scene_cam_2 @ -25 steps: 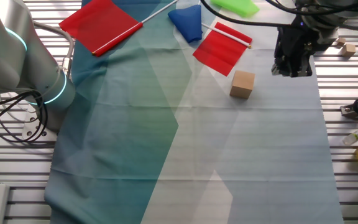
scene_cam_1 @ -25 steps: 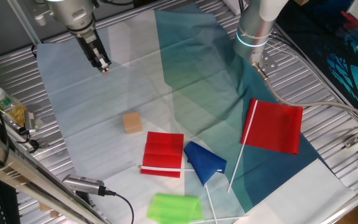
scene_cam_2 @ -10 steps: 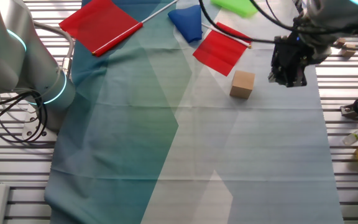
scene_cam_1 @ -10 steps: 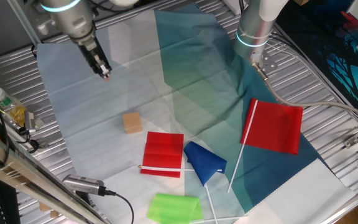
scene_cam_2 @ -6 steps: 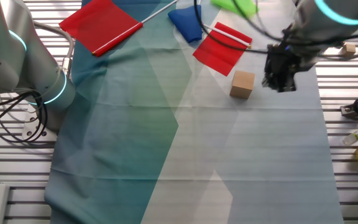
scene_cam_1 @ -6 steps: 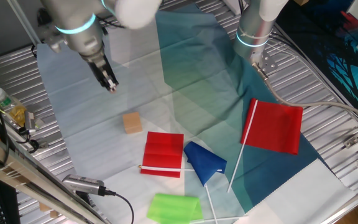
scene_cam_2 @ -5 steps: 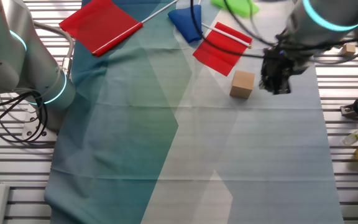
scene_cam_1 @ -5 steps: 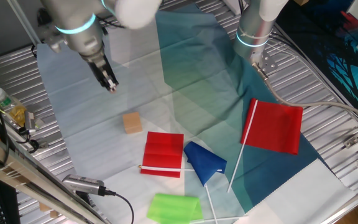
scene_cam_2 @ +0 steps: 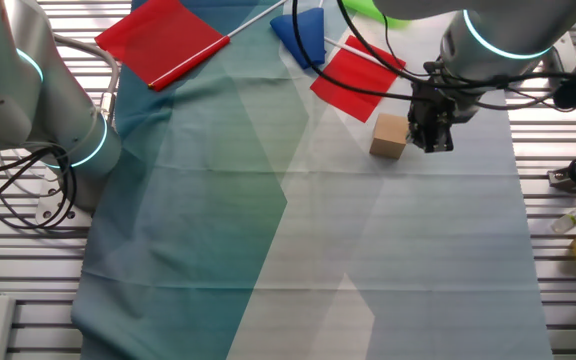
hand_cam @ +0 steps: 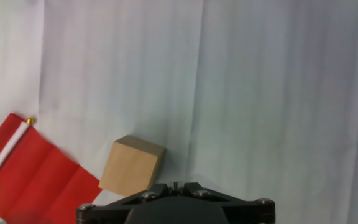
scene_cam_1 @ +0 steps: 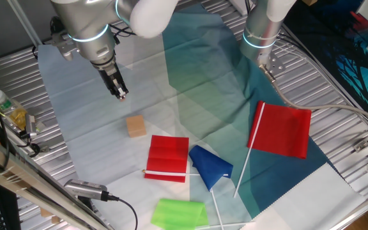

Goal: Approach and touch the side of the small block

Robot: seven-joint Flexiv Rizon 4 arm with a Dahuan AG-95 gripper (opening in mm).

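The gripper (scene_cam_1: 121,94), fingers together, hangs above the pale cloth (scene_cam_1: 88,108), apart from the small block (scene_cam_1: 135,126).

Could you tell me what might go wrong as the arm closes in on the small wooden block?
The small block stands loose on the cloth, so a firm touch by the hand could push it away. The folded red flag lies close beside it; a shoved block might slide onto it.

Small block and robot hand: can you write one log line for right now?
phase: approach | gripper: shut, above cloth, not touching | small block: upright, beside folded red flag | contact: none yet
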